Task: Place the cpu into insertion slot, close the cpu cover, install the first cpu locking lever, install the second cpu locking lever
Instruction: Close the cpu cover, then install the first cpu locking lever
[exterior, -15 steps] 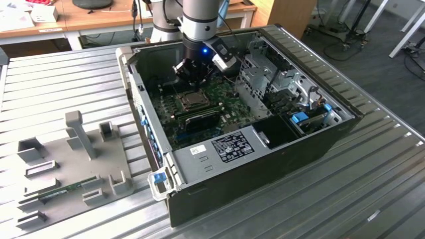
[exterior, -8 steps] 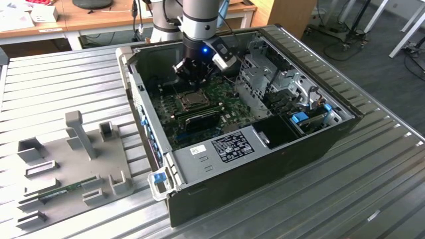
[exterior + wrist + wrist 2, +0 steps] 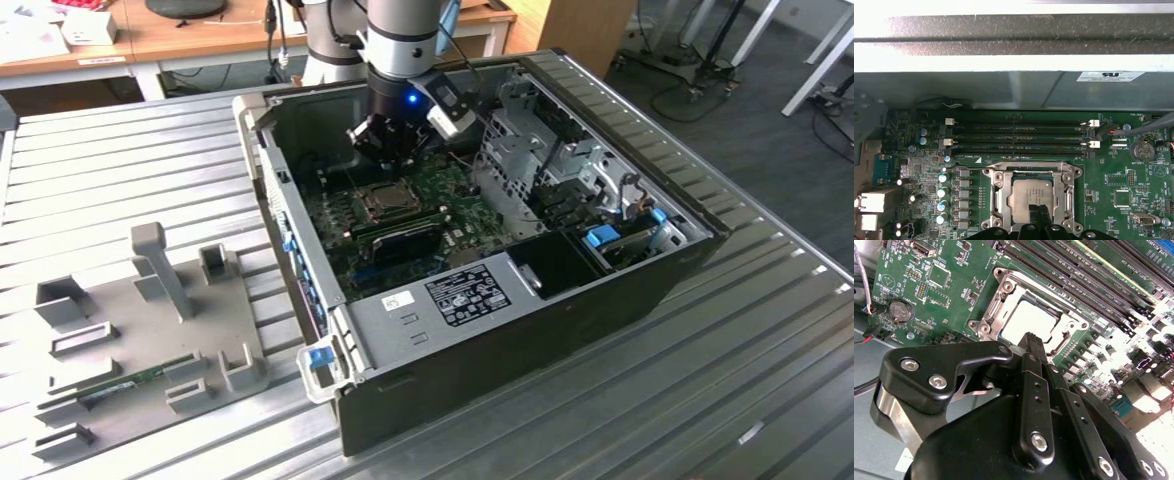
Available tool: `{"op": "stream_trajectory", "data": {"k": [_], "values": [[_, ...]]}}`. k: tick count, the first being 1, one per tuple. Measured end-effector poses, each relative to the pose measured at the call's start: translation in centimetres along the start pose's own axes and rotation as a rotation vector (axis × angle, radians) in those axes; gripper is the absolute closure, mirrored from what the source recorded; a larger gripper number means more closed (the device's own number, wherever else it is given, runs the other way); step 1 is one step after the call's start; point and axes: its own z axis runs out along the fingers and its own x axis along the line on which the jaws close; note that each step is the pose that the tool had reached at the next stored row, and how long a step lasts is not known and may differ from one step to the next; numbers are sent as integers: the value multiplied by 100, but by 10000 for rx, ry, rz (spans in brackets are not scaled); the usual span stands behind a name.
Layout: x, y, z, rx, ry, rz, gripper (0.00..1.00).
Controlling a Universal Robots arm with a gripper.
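The cpu [image 3: 1026,196] lies flat in the insertion slot [image 3: 990,176] on the green board, its dull silver top showing. The silvery cpu cover [image 3: 1002,200] lies down around it, framing the chip through its window. My gripper [image 3: 1040,211] hangs just above the near edge of the socket, its black fingers together with nothing between them. In the second wrist view the fingertips [image 3: 1029,340] sit right at the rim of the cover [image 3: 1004,305], with the cpu [image 3: 1026,320] beyond them. In the exterior view the gripper [image 3: 387,158] is inside the open computer case, above the socket [image 3: 384,203].
Long black memory slots [image 3: 1019,135] run beside the socket. A coin battery [image 3: 898,310] and a red-and-black wire sit close by. The case walls [image 3: 267,150] and a metal drive cage [image 3: 561,160] hem the board in. A grey fixture plate [image 3: 147,320] lies at the exterior view's left.
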Motion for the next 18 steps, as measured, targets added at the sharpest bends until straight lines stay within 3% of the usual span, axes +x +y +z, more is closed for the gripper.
{"op": "stream_trajectory", "data": {"k": [11, 18], "values": [[-1, -1, 26, 0, 0, 0, 90], [-2, 1, -7, 0, 0, 1, 90]]}}
